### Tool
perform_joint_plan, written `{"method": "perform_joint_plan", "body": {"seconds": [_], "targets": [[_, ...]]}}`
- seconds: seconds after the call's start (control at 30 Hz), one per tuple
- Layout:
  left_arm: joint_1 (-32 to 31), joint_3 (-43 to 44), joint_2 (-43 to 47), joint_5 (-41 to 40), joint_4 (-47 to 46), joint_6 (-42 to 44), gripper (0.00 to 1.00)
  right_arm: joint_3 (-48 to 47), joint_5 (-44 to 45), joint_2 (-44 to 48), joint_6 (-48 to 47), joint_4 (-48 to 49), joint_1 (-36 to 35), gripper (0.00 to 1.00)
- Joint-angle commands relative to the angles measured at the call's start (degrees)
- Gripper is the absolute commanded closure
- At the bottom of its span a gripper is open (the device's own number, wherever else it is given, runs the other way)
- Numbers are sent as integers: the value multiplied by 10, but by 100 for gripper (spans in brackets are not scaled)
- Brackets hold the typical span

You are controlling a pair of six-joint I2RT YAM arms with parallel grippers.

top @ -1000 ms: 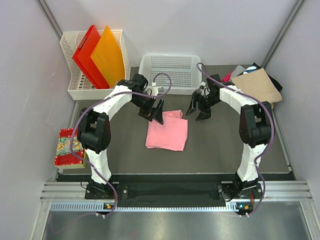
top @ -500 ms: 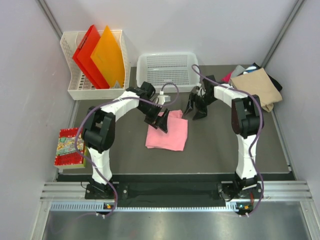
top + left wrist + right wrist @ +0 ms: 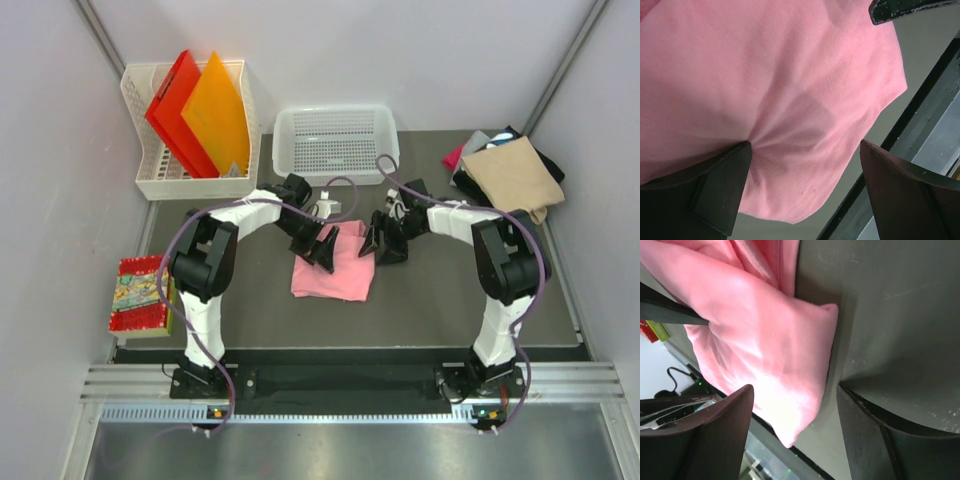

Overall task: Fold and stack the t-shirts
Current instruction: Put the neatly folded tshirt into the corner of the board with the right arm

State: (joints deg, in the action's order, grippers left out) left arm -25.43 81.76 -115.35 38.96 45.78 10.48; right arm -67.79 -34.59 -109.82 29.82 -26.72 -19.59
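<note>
The left jaws stand wide open over the folded light pink cotton t-shirt. In the left wrist view one dark finger presses its tip into the cloth, and creases fan out from that spot. The other finger sits off the shirt's rounded edge, above the dark grey worktop. Nothing is pinched between them.

The right jaws are also spread apart and hold nothing. In the right wrist view one finger is over the pink t-shirt and the other is over bare worktop, so the shirt's side edge and one corner lie in the gap. Loose folds bunch at the top of that view.

From above, both arms reach in towards the middle. The left jaws are at the far left part of the pink t-shirt and the right jaws are at its far right edge. The shirt lies roughly square in the centre of the worktop.

Behind it stands a white perforated plastic basket. In the far right corner is a pile of folded t-shirts: tan on top, with black, magenta and grey showing beneath. At the far left a white plastic rack holds a red flat folder and an orange flat folder, both leaning. On the worktop's near left corner lies a red-edged, colourfully printed box.
</note>
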Motion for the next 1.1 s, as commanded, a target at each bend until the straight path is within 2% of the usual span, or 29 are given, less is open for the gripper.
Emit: {"method": "perform_joint_plan", "body": {"seconds": [0.0,0.57,0.83,0.93,1.0,1.03,1.07], "targets": [[-1,-34,-8,-45,-14,29,5,72,72,34,39,106,-22,32],[-1,-52,15,-57,12,53,5,36,78,-103,168,280,-103,37],[-1,-46,19,-59,14,53,5,88,60,-114,231,362,-134,42],[-1,-46,20,-64,19,55,5,88,63,-106,220,340,-145,42],[1,-47,25,-67,22,57,5,95,90,-85,198,282,-144,35],[0,-48,27,-68,23,59,5,96,109,-60,161,246,-142,27],[1,-49,28,-70,23,59,4,100,127,-45,142,187,-134,25]]}}
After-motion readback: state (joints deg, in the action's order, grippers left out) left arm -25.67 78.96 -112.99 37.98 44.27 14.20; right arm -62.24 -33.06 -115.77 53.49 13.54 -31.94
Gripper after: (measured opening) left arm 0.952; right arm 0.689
